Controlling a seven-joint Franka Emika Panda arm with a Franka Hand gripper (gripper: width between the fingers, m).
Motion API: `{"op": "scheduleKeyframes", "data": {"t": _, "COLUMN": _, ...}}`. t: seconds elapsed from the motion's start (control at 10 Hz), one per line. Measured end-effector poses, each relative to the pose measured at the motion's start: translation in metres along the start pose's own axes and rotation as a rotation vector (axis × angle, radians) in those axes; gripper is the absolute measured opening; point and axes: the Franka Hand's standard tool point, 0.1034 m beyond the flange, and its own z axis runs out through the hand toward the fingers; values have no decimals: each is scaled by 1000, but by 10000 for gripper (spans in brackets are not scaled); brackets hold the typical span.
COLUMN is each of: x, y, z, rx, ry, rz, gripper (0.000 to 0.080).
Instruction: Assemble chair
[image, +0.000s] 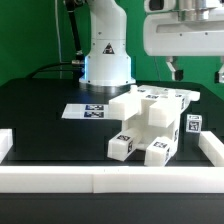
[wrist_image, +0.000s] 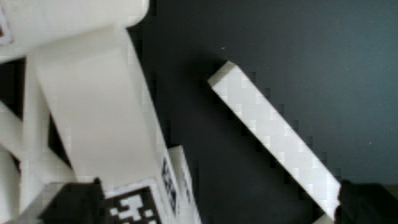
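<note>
The chair (image: 152, 122) stands as a cluster of chunky white tagged blocks joined together on the black table, right of centre in the exterior view. My gripper (image: 198, 72) hangs high above its right side, open, with nothing between the fingers. In the wrist view the chair's white pieces (wrist_image: 89, 110) fill one side, and a black-and-white tag (wrist_image: 135, 206) lies close to one dark fingertip (wrist_image: 71, 203). The gripper (wrist_image: 217, 206) is over bare black table there and touches nothing.
The marker board (image: 88, 110) lies flat in front of the robot base (image: 106, 55). A low white border rail (image: 110, 180) runs along the table's front and sides; one stretch of the rail (wrist_image: 270, 132) crosses the wrist view.
</note>
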Motion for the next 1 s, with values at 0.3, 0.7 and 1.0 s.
{"op": "scheduleKeyframes", "data": {"t": 0.3, "x": -7, "y": -12, "z": 7, "rx": -7, "ry": 0, "rz": 5, "gripper": 649}}
{"op": "scheduleKeyframes", "data": {"t": 0.7, "x": -1, "y": -23, "z": 20, "rx": -9, "ry": 15, "rz": -1, "gripper": 649}}
{"op": "scheduleKeyframes", "data": {"t": 1.0, "x": -20, "y": -19, "z": 42, "rx": -43, "ry": 6, "rz": 11, "gripper": 649}}
